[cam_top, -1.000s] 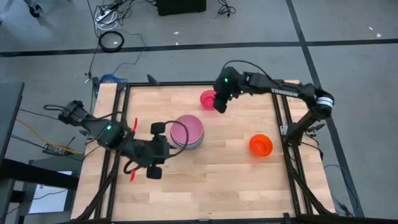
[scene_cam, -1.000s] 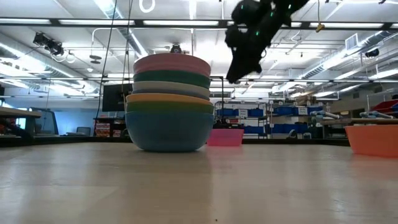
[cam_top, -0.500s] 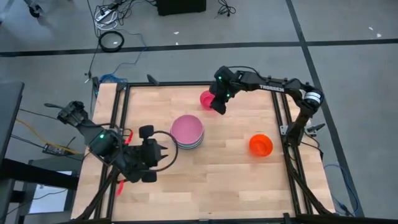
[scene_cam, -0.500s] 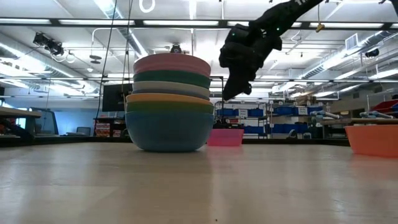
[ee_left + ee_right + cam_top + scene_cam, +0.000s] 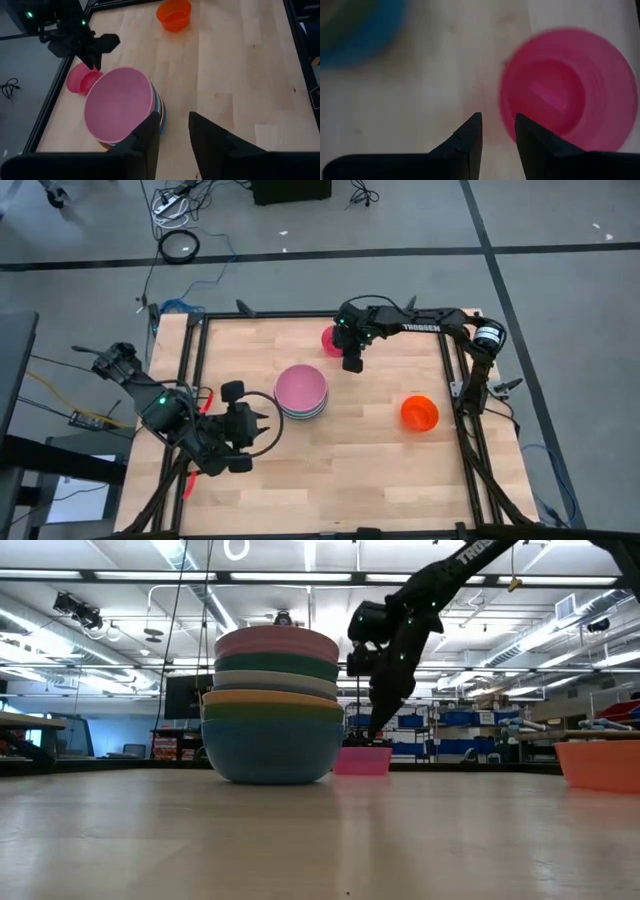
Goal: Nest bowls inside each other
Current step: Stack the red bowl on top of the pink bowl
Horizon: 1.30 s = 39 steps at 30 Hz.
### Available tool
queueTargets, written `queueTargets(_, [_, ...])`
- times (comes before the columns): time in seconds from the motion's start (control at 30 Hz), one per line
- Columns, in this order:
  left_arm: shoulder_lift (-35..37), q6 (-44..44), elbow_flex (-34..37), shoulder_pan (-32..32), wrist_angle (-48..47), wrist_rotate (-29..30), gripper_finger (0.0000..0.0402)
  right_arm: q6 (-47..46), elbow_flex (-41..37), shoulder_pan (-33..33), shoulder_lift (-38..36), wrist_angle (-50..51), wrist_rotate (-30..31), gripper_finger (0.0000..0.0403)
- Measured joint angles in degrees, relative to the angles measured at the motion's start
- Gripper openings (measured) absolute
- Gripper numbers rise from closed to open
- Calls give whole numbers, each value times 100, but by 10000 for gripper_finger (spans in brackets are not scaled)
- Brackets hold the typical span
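Note:
A stack of nested bowls [image 5: 301,390], a pink one on top, stands mid-table; in the low view the stack [image 5: 270,710] has a blue bowl at the bottom. A small pink bowl [image 5: 331,338] rests on its base near the far edge. My right gripper [image 5: 498,125] points steeply down, open, just over that bowl's rim [image 5: 506,117] on the side facing the stack; in the low view its tips [image 5: 375,740] come to rim height. An orange bowl [image 5: 419,412] sits alone at the right. My left gripper [image 5: 262,425] waits open, near-left of the stack.
A dark metal frame [image 5: 447,380] runs around the wooden tabletop. Bare wood lies between the stack and the orange bowl [image 5: 174,14] and along the near edge.
My right gripper has come down toward the small pink bowl, rolling at the wrist, and drawn slightly toward the stack. My left gripper has shifted slightly away from the stack and turned a little. No bowl has moved.

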State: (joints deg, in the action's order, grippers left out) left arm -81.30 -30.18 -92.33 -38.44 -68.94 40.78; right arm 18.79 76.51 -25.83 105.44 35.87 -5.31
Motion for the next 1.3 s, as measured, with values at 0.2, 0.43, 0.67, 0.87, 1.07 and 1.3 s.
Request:
queueTargets(0.2, [0, -10, 0, 0, 3, 11, 113, 137, 0, -4, 305, -116, 117, 103])
queueTargets(0.43, [0, -12, 0, 0, 16, 15, 113, 98, 0, -4, 618, -344, 470, 102])
queueTargets(0.67, [0, -12, 0, 0, 16, 60, 113, 351, 0, -2, 582, -332, 450, 12])
queueTargets(0.87, [-2, -28, 0, 0, 17, 133, 113, 249, 0, 14, 584, -320, 399, 2])
queueTargets(1.07, [-2, -27, 0, 0, 5, 135, 113, 254, -4, 262, 347, -163, 824, 1])
queueTargets(1.3, [-2, -234, 0, 2, -312, 162, 113, -14, -4, 810, -1027, -226, 916, 0])
